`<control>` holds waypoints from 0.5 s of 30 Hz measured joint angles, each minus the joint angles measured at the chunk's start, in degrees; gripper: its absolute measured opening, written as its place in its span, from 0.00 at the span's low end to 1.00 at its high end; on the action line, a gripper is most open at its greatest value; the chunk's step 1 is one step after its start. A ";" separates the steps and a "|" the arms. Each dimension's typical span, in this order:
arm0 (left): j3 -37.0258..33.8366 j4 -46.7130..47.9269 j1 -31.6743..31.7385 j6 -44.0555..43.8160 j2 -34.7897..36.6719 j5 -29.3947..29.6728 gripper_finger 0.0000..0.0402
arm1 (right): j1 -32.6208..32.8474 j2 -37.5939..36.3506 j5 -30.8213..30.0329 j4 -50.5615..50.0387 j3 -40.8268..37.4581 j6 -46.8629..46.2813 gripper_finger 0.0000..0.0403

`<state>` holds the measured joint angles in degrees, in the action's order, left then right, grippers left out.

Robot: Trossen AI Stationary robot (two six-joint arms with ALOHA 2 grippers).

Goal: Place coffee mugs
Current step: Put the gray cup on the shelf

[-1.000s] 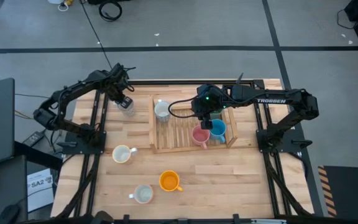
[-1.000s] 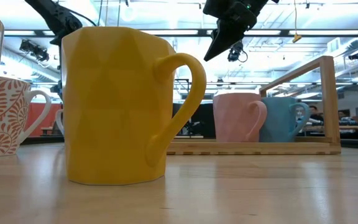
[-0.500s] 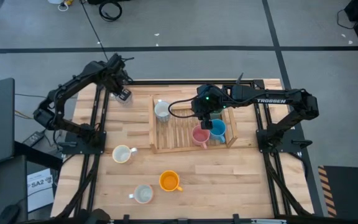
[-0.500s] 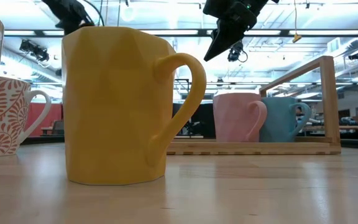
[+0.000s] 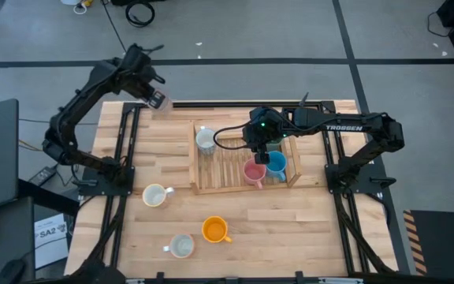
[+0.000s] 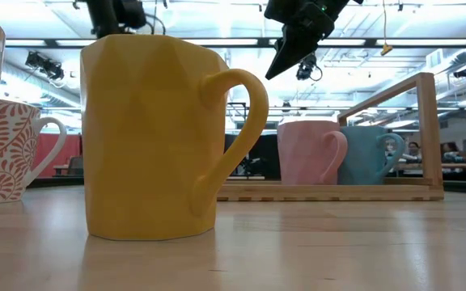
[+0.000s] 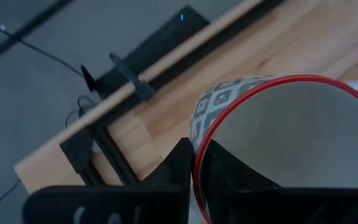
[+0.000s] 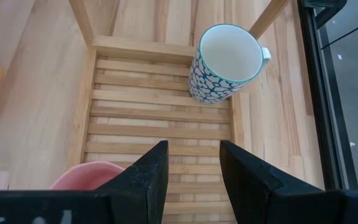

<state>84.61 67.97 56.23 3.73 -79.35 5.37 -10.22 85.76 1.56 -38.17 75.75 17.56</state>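
Note:
My left gripper (image 5: 155, 95) is shut on a grey-and-white patterned coffee mug with a red rim (image 7: 278, 137), high over the table's far left corner. My right gripper (image 5: 263, 155) hangs open above the wooden tray (image 5: 243, 188), just over the pink mug (image 5: 253, 171) and the blue mug (image 5: 276, 165); nothing is between its fingers (image 8: 191, 180). A blue-patterned mug (image 8: 225, 62) stands in the tray's far left corner. Cream (image 5: 155, 195), whitish (image 5: 181, 246) and orange (image 5: 214, 229) mugs stand on the table's near half. My left gripper pinches the mug's wall at the red rim (image 7: 195, 163), one finger (image 7: 178, 163) outside the mug and the other (image 7: 232, 171) inside it. The fingers slant down from above. The mug hangs lifted clear of the table, its mouth toward the wrist camera.
The tray's raised wooden frame (image 6: 427, 129) stands around the pink and blue mugs. A red-patterned mug (image 6: 10, 162) shows at the left of the low view. The table's black frame rails (image 5: 124, 150) run along its left and right sides.
My left gripper has risen with the red-rimmed mug and, in the high view, gone toward the table's far left corner; the mug now hangs well above the table.

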 joint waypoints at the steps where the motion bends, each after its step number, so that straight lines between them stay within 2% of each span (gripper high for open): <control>1: 1.04 -0.04 -0.29 -0.02 0.00 0.03 0.07 | 0.00 0.00 0.00 0.02 0.00 0.00 0.37; 7: 5.60 -0.33 -3.64 -0.04 0.00 -0.02 0.07 | 0.00 0.02 -1.78 3.47 0.00 -1.56 0.37; 15: 7.00 -0.67 -11.73 -0.09 0.02 -0.08 0.07 | -1.93 0.02 -8.53 15.00 0.00 -13.78 0.37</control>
<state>91.61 67.30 44.49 3.64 -79.33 5.29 -12.14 85.78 -6.96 -23.17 75.75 3.78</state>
